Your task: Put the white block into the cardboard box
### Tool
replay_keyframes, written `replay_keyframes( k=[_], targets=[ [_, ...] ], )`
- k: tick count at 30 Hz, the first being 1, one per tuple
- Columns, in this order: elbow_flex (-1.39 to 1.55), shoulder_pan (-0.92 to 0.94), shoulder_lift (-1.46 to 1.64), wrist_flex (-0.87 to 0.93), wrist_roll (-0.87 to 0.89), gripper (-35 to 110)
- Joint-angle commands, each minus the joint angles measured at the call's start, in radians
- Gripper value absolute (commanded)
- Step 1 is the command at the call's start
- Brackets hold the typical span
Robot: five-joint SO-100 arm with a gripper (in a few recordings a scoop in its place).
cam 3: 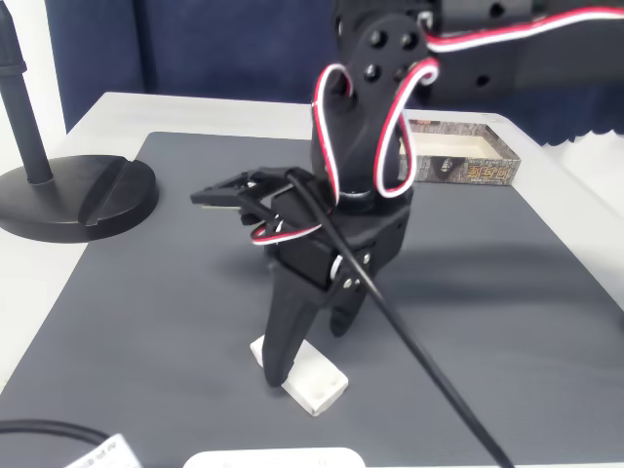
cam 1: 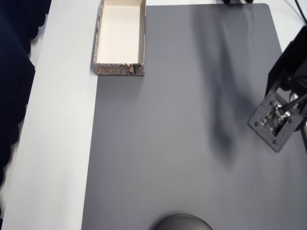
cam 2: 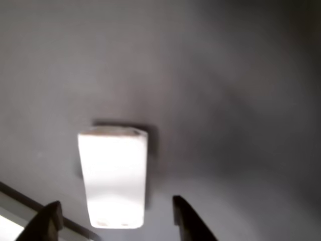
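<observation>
The white block (cam 3: 300,375) is the piece to be moved, and it is not yet lifted.

Overhead view: the cardboard box (cam 1: 120,37) sits at the top left, straddling the edge of the dark grey mat (cam 1: 182,120) and the pale surface (cam 1: 57,124). Its cream inside holds nothing. The arm (cam 1: 283,110) comes in from the right edge, well apart from the box, so a long carry across the mat lies ahead, by my judgement.

Wrist view: the block (cam 2: 114,175) lies flat on the mat, long side running away from the camera. The jaws stand wide, one dark tip at each lower corner, and the gripper (cam 2: 118,218) is lined up so the block's near end falls between the tips. That placing suits a pinch across the short width. Whether either tip touches the block cannot be told here.

Fixed view: the gripper (cam 3: 307,356) points down over the block, which rests on the mat near the front edge. One finger (cam 3: 283,341) reaches down to the block's near side; the other hangs shorter above it. The jaws are spread and hold nothing. The box (cam 3: 458,156) stands far behind, at the mat's back right.
</observation>
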Motion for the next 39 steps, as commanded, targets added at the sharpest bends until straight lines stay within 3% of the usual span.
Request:
replay_keyframes(
  k=[1, 21, 39],
  targets=[
    [-0.071, -0.011, 0.015, -0.015, 0.011, 32],
    [-0.103, -0.011, -0.054, -0.049, 0.025, 33],
    [-0.109, -0.014, -0.051, -0.066, 0.049, 23]
  ],
)
